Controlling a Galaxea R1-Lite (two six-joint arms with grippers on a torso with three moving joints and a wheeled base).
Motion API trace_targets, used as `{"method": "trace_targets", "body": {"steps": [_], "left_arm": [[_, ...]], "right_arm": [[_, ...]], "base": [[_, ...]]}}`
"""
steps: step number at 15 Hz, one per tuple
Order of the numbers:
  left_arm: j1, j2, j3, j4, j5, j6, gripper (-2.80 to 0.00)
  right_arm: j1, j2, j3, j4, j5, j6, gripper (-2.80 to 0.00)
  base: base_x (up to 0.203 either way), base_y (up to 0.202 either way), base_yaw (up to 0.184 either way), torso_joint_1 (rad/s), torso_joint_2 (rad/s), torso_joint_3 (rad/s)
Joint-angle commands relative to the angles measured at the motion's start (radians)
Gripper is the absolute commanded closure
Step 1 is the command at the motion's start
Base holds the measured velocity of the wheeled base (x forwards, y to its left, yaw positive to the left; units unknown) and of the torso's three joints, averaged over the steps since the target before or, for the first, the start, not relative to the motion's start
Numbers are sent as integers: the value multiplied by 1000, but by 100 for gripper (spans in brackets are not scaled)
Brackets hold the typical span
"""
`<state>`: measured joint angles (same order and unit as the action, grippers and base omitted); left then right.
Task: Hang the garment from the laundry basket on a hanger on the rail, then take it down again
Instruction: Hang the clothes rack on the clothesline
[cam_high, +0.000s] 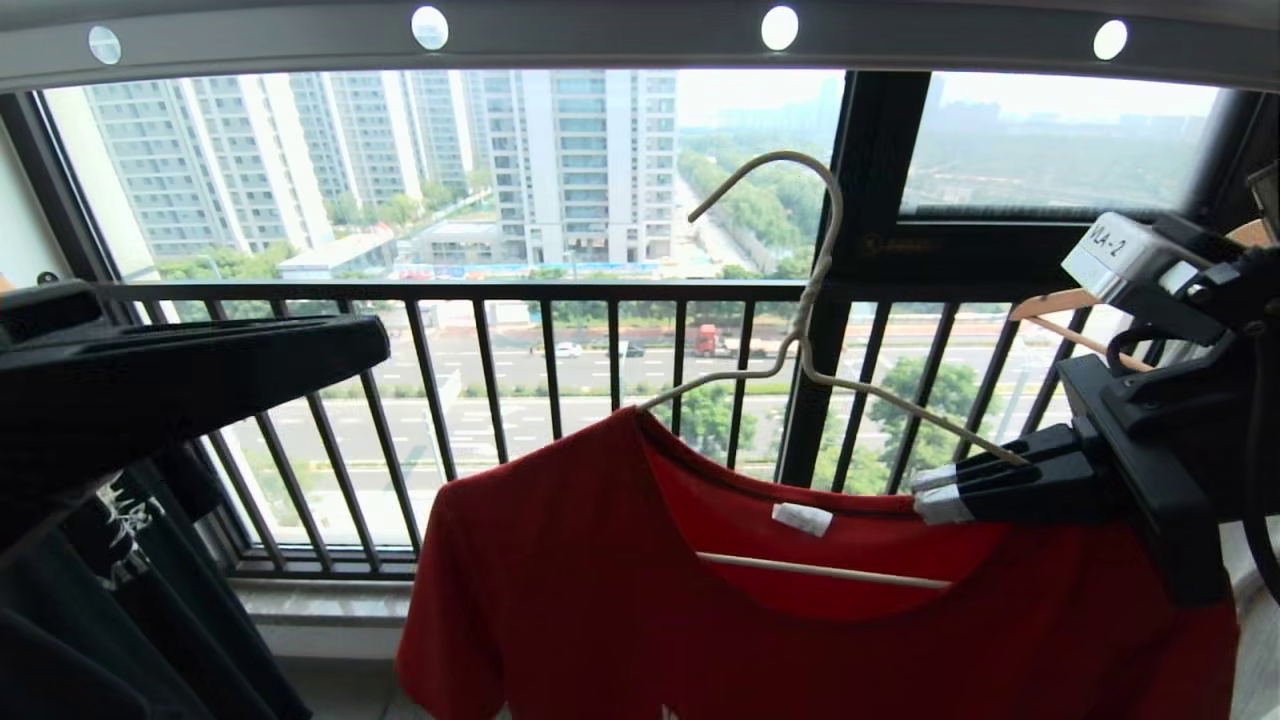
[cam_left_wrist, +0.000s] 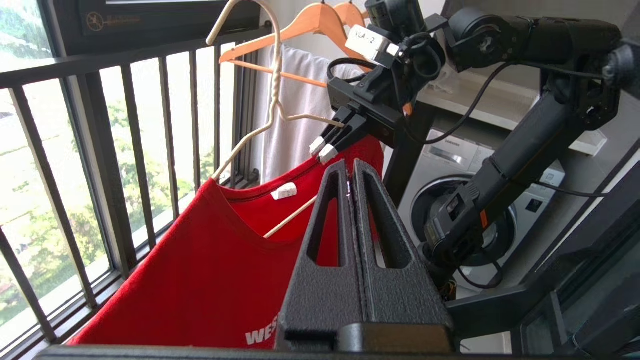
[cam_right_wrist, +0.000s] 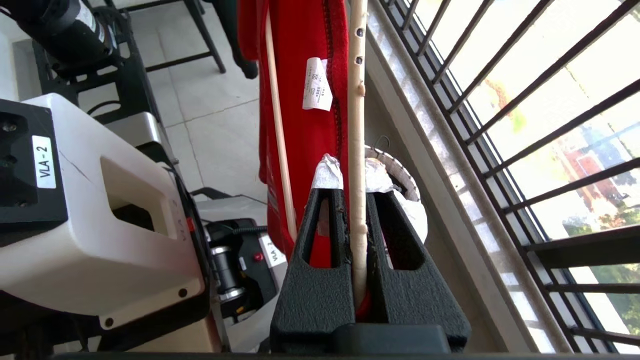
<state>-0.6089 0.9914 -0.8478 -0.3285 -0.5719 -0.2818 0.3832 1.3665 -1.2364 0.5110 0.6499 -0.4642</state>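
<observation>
The red garment (cam_high: 620, 600) hangs on the thin off-white hanger (cam_high: 812, 290). The hanger's hook is in the air below the grey rail (cam_high: 600, 35) and touches nothing. My right gripper (cam_high: 928, 495) is shut on the hanger's right shoulder wire at the shirt's collar; in the right wrist view the wire (cam_right_wrist: 356, 150) runs between its taped fingertips (cam_right_wrist: 327, 172). My left gripper (cam_left_wrist: 348, 167) is shut on nothing, just in front of the garment (cam_left_wrist: 200, 270), and shows at the left of the head view (cam_high: 375, 345). Part of the laundry basket (cam_right_wrist: 417, 215) shows on the floor below.
A black railing (cam_high: 550, 360) of vertical bars stands close behind the shirt. A black printed T-shirt (cam_high: 120, 540) hangs at the lower left. Wooden hangers (cam_left_wrist: 310, 25) and a white cloth (cam_left_wrist: 295, 100) hang to the right, with a washing machine (cam_left_wrist: 450, 210) beyond.
</observation>
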Motion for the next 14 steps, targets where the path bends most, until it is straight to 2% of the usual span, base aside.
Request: {"method": "trace_targets", "body": {"steps": [1,3,6,8,10,14], "left_arm": [[0,-14,-23,-2,-3,-19,0],[0,-2,-42,-1,-2,-78,0],[0,2,-51,-3,39,-82,0],[0,-8,-56,-3,43,-83,0],[0,-14,-58,-3,44,-83,0],[0,-14,-67,2,43,-85,0]], "right_arm": [[0,-55,0,0,-53,76,0],[0,-88,0,-2,-129,162,0],[0,-144,27,-14,-277,251,0],[0,-169,44,-38,-364,316,0],[0,-191,59,-46,-457,330,0],[-1,-246,110,-45,-594,333,0]], "base": [[0,0,0,0,0,0],[0,0,0,0,0,0],[0,0,0,0,0,0],[0,0,0,0,0,0],[0,0,0,0,0,0],[0,0,0,0,0,0]]}}
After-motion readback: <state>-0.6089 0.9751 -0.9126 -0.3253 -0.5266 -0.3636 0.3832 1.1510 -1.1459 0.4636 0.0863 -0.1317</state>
